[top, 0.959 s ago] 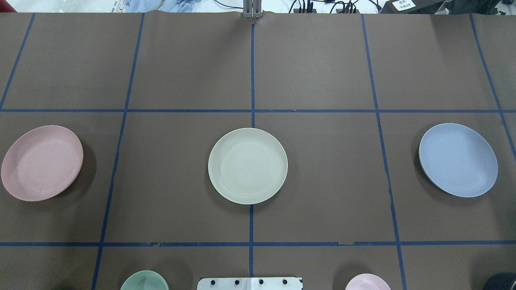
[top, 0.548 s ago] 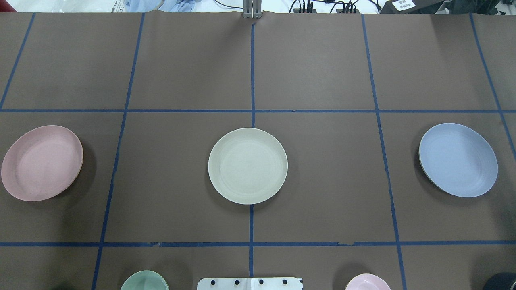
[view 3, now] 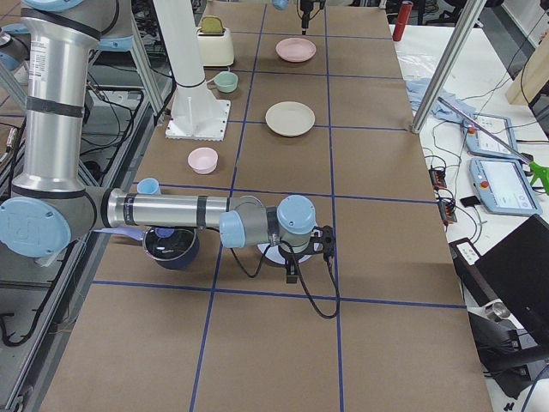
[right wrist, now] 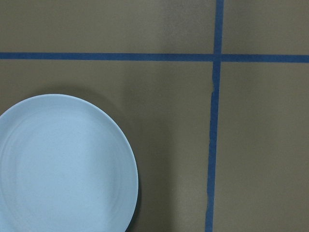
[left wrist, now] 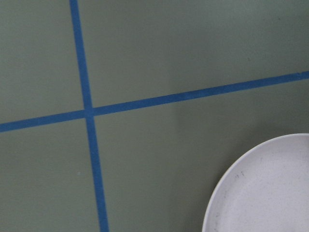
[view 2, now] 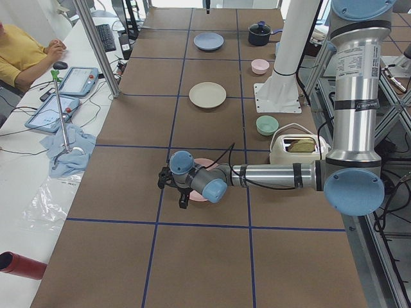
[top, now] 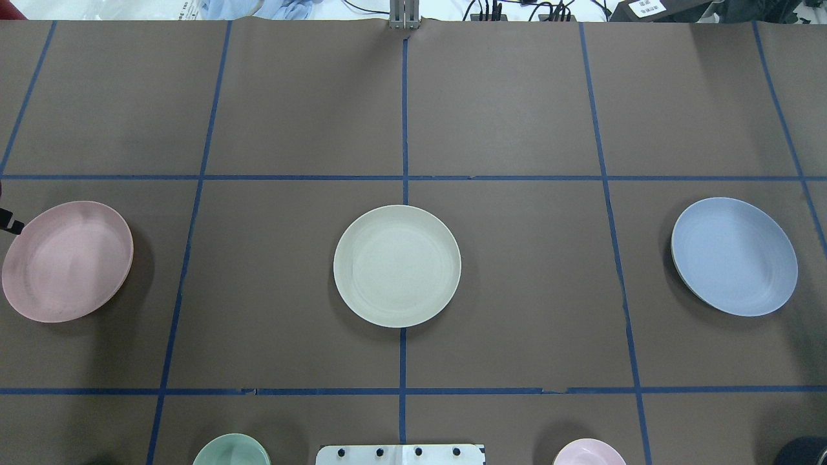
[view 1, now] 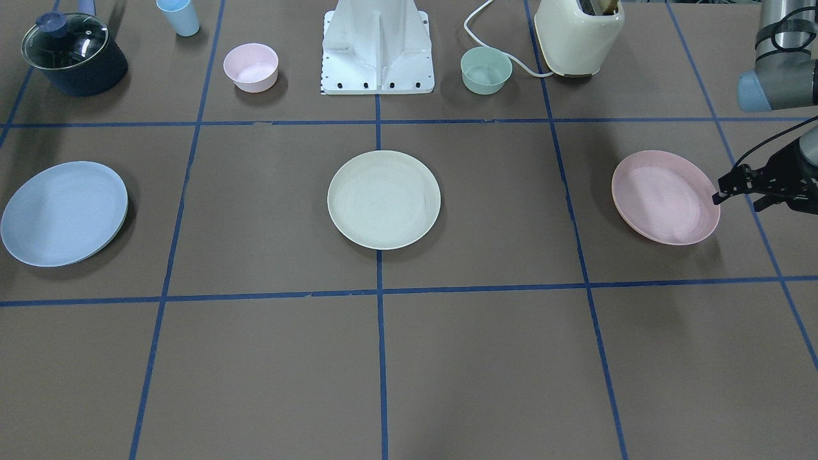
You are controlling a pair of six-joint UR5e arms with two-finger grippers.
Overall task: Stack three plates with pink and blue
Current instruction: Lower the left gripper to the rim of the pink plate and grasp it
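Note:
Three plates lie apart in a row on the brown table. The cream-white plate (top: 397,265) is in the middle, the pale pink plate (top: 68,260) on the left and the light blue plate (top: 733,256) on the right. My left gripper (view 1: 740,197) is open and empty. It hovers at the pink plate's (view 1: 664,197) outer rim; one fingertip (top: 11,225) shows in the overhead view. My right gripper (view 3: 310,247) shows only in the right side view, over the blue plate (right wrist: 63,164); it is open.
Along the robot's side stand a pink bowl (view 1: 250,66), a green bowl (view 1: 486,70), a cream toaster (view 1: 578,35), a lidded dark pot (view 1: 73,54), a blue cup (view 1: 179,16) and the white robot base (view 1: 377,48).
A fingertip of my left gripper has come into the overhead view at the left edge, beside the pink plate. The three plates have not moved.

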